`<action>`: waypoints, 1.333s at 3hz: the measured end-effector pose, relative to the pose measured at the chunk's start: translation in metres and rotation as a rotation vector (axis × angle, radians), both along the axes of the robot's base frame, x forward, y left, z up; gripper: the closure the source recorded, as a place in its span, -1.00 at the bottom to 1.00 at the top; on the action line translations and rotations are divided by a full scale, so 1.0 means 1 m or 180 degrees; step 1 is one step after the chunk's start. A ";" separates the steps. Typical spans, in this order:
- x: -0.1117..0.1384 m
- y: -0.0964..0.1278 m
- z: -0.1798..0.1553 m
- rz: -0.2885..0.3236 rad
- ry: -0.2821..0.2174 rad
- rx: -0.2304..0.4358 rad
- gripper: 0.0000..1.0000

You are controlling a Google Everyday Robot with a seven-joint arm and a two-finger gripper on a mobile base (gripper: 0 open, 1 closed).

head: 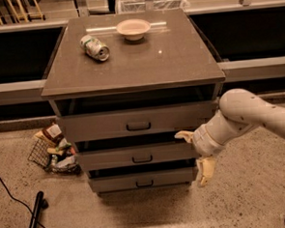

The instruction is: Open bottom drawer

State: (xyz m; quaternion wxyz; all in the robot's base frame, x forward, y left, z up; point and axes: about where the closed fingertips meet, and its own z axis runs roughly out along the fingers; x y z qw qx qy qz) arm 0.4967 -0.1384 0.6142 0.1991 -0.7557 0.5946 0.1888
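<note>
The gripper [196, 154] hangs at the right edge of a 3-drawer cabinet [130, 68], its 2 pale fingers spread wide apart, holding nothing. The upper finger [184, 135] points left over the right end of the middle drawer [130, 157]; the lower finger [206, 170] points down just beside the right end of the bottom drawer [137, 180]. Whether either finger touches a drawer front cannot be told.

The bottom drawer lies left of and slightly below the gripper, and its dark handle [144, 183] sits well to the gripper's left. It is shut, about flush with the other 2 fronts. The top drawer [133, 122] is above and left of the gripper.

On the cabinet top, far above and left of the gripper, a can [94, 47] lies on its side near a small bowl [133, 28]. On the floor, far left of the gripper, a wire basket [47, 153] of packets stands beside the cabinet.
</note>
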 end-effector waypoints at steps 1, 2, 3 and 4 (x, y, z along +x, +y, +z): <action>0.000 0.009 -0.046 0.0060 0.0141 0.0096 -1.00; 0.000 0.009 -0.047 0.0060 0.0141 0.0094 -1.00; -0.001 0.009 -0.071 0.0111 0.0209 -0.0103 -1.00; -0.003 0.008 -0.117 0.0170 0.0245 -0.0355 -1.00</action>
